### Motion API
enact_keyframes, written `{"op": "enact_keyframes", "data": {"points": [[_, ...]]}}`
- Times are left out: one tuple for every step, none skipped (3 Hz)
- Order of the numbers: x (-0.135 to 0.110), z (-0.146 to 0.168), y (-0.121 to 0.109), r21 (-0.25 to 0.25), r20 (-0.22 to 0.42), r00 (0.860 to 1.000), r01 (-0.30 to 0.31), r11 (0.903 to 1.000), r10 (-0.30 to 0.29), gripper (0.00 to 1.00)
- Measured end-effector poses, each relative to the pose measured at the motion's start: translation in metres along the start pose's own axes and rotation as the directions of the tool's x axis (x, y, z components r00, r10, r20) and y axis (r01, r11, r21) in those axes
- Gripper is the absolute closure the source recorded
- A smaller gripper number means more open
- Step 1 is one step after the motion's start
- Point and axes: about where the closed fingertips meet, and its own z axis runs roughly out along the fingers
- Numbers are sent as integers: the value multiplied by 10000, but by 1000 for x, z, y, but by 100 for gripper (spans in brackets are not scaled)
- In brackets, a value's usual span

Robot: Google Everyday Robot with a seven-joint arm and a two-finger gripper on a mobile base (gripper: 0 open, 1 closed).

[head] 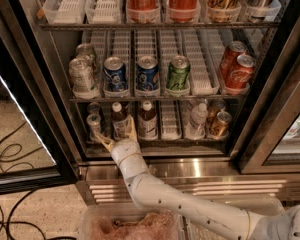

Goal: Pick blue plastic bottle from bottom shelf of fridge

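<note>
The fridge (270, 109) stands open in front of me, with a black frame, thin wire racks and a shiny ribbed steel base (190, 170). On the bottom shelf (190, 140), behind its metal front rail, white slotted plastic trays form narrow lanes. The blue plastic bottle (119, 118) stands upright at the front of the second lane from the left. It is small and round-shouldered, its body looks dark brown in this light, and it has a white screw cap and a pale label band.

The gripper (118, 133) sits right at the bottle's foot, on the end of a smooth white jointed arm (165, 199) that rises from 5 o'clock. Its tan jaws are spread. One finger (105, 143) splays out toward 10 o'clock and the other (132, 129) stands at the bottle's 3 o'clock side. I cannot tell whether either one touches the plastic.

At 3 o'clock of the bottle, one lane over, stands a twin dark bottle (147, 120). Further along are a clear bottle (196, 120) and a gold can (220, 124). At 9 o'clock is a dull silver can (94, 125).
</note>
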Motion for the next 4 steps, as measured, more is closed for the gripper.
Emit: {"op": "enact_keyframes", "data": {"points": [[4, 5, -2, 77, -45, 9999, 98, 9999, -97, 19], [10, 7, -3, 159, -134, 9998, 159, 9997, -157, 16], [20, 8, -10, 596, -228, 9997, -13, 9982, 27, 15], [26, 11, -20, 1327, -129, 9993, -340, 9906, 360, 18]]}}
